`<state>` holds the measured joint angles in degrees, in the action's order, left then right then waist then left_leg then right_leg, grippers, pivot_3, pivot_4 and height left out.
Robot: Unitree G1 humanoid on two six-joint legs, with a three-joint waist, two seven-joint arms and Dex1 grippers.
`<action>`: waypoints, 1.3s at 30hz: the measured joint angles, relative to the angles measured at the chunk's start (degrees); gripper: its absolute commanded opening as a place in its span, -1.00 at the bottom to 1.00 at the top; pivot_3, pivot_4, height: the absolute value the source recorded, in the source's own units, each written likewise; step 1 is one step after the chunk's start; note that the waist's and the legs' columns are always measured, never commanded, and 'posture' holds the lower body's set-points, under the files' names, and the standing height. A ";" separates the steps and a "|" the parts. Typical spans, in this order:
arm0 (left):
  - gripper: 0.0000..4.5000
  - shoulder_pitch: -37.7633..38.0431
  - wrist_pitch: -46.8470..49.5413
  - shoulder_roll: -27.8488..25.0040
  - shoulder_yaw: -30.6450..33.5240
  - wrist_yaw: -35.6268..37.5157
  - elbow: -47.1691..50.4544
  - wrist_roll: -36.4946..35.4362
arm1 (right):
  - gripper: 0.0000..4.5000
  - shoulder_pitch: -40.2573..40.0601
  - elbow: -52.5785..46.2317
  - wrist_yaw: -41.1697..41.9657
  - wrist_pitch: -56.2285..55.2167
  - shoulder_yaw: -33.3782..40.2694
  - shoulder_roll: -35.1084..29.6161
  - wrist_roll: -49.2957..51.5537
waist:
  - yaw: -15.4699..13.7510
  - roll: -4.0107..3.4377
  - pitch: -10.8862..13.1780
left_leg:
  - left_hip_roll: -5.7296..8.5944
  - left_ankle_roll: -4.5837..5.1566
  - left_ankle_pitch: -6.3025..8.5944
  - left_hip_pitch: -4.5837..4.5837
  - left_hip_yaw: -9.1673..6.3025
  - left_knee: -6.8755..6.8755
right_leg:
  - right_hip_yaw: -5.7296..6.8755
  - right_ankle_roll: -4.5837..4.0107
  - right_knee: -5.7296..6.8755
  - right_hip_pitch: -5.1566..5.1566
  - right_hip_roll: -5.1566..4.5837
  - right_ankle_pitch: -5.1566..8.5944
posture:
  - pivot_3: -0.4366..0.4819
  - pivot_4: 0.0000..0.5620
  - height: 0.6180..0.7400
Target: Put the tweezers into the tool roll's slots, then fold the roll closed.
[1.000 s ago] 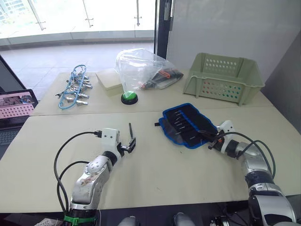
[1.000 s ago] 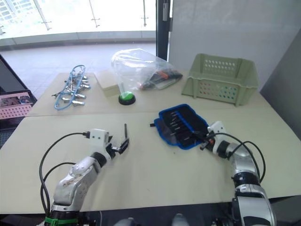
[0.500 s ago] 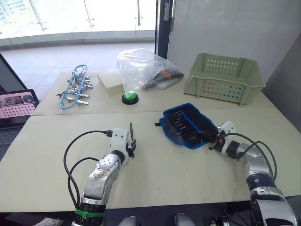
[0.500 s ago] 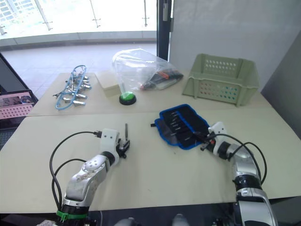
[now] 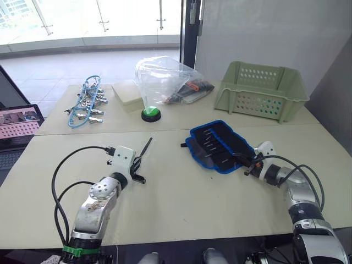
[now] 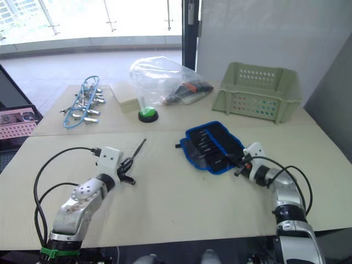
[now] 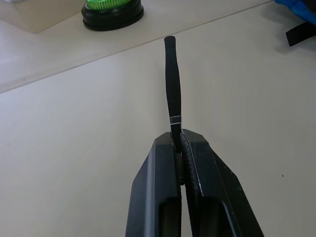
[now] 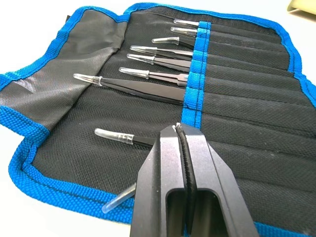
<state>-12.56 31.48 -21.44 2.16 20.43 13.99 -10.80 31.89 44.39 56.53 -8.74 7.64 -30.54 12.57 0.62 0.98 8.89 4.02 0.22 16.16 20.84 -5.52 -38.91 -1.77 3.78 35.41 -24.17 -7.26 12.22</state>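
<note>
1. Your left gripper sits over the near table, fingers pressed together on one black pair of tweezers. The tool sticks out beyond the fingertips and points toward the green button.
2. Your right gripper rests at the near right edge of the tool roll. In the right wrist view its fingers stand closed with only a thin seam between them; whether they pinch anything, you cannot tell.
3. The roll lies unfolded on the table, blue edging all round. Several tweezers with clear tip caps are seated in its slots, and two more capped tips show just beside your right fingers.
4. Farther back stand the clear plastic bag, the green basket and the clamps on blue cord.
</note>
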 measured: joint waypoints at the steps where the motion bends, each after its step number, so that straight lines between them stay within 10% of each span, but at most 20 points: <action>1: -0.98 -1.16 -0.35 -0.88 -0.25 2.21 0.00 -0.78 | -1.00 -0.02 -0.11 -0.06 0.04 0.06 0.00 0.03 | 0.02 0.00 0.00 | 0.00 0.00 0.00 0.02 -0.01 0.00 | 0.01 0.00 0.01 -0.02 0.00 0.00 | -0.05 -0.47 1.00; 12: -0.98 -16.56 1.79 -3.64 -11.33 17.45 -4.64 -2.77 | -1.00 -1.57 -4.15 -0.65 1.09 0.27 -1.20 0.01 | 0.15 0.00 0.00 | 0.02 0.01 0.00 0.15 0.00 -0.02 | 0.01 0.01 0.02 -0.13 0.00 0.00 | -0.05 -0.47 1.00; 24: -0.98 -38.00 6.22 9.71 -25.80 22.67 -29.58 3.40 | -1.00 -3.75 -6.87 -4.07 1.43 -0.23 -1.02 -0.26 | 0.54 0.02 0.01 | 0.02 0.02 -0.01 0.26 0.04 -0.08 | 0.02 0.09 -0.13 -0.14 0.04 -0.05 | -0.05 -0.47 1.00; 39: -0.98 -41.36 6.13 13.47 -26.70 24.02 -39.58 7.62 | -1.00 -4.72 -8.43 -5.33 1.74 -0.32 -0.54 -0.14 | 0.40 0.02 0.01 | 0.02 0.02 -0.01 0.27 0.05 -0.10 | 0.01 0.12 -0.13 -0.15 0.04 -0.06 | -0.05 -0.47 1.00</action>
<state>-53.92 37.61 -7.97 -24.54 44.45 -25.59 -3.18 27.18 35.96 51.20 -6.99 7.31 -31.08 12.42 1.02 0.99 8.90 4.04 0.24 16.15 21.11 -5.47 -39.00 -1.76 3.90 35.28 -24.32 -7.22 12.17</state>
